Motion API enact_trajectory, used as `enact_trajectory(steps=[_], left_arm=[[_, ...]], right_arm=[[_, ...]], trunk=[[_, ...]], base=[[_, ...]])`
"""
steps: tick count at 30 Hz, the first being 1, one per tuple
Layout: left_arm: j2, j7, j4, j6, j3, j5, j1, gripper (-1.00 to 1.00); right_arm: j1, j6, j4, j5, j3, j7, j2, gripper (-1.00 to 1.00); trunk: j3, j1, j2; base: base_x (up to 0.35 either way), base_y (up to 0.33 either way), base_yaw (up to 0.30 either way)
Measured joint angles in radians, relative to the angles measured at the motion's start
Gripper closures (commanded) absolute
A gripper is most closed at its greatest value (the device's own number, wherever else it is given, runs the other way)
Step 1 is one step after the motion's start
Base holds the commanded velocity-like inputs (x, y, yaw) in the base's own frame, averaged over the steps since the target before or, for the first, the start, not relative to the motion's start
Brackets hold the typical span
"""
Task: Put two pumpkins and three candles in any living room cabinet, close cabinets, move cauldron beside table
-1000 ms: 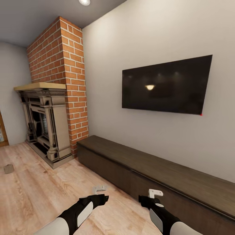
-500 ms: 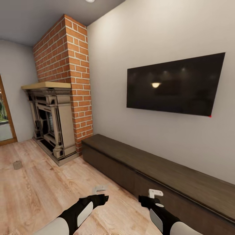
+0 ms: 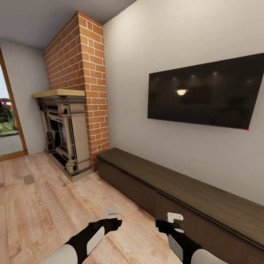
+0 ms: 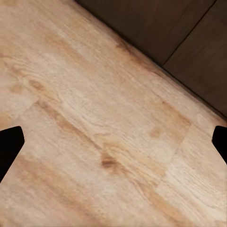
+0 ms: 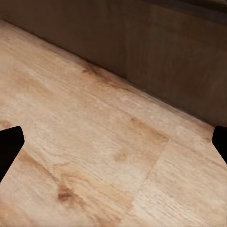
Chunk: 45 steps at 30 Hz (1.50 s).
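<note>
I have the cabinet (image 3: 176, 187) running long and low along the wall, dark brown wood with a faint grain, its flat handleless fronts all flush and closed. Well away from its far end, out on the floor (image 3: 44, 209) in front of the fireplace (image 3: 64, 135), a single candle (image 3: 28, 179) sits as a stubby tan cylinder. My right gripper (image 3: 174, 217) hovers just in front of the cabinet's face, and my left gripper (image 3: 112, 212) hangs beside it farther from the cabinet, over bare planks. Both pairs of fingers are spread wide and hold nothing; in each wrist view only the dark tips (image 4: 9, 144) (image 5: 9, 144) show at the frame edges, with pale knotty wood flooring between them and the cabinet's dark front beyond. Above the cabinet a glossy black television (image 3: 205, 93) is mounted on the plain wall, and off the cabinet's far end rises a red brick chimney (image 3: 86, 73) over the carved stone fireplace with its light wooden mantel.
</note>
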Motion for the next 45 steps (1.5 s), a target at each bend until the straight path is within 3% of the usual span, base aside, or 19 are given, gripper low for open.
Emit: enact_trajectory(steps=[14,32,45], left_arm=[[0.000,0.002,-0.001,-0.011,-0.001,-0.002,0.000,-1.00],[0.001,0.003,0.003,-0.014,-0.001,-0.002,0.000,-1.00],[0.002,0.000,0.003,-0.013,-0.001,-0.002,0.000,-1.00]], right_arm=[[0.000,0.000,0.000,0.000,0.000,0.002,-0.001,-1.00],[0.000,-0.030,-0.023,0.002,0.001,0.004,-0.001,-1.00],[0.000,-0.025,-0.022,0.002,0.005,0.000,0.002,-1.00]], trunk=[[-0.022,0.000,0.000],[-0.030,0.000,0.000],[-0.039,-0.001,0.000]], base=[[0.046,0.105,0.108],[0.241,0.252,0.029],[0.285,0.104,0.217]])
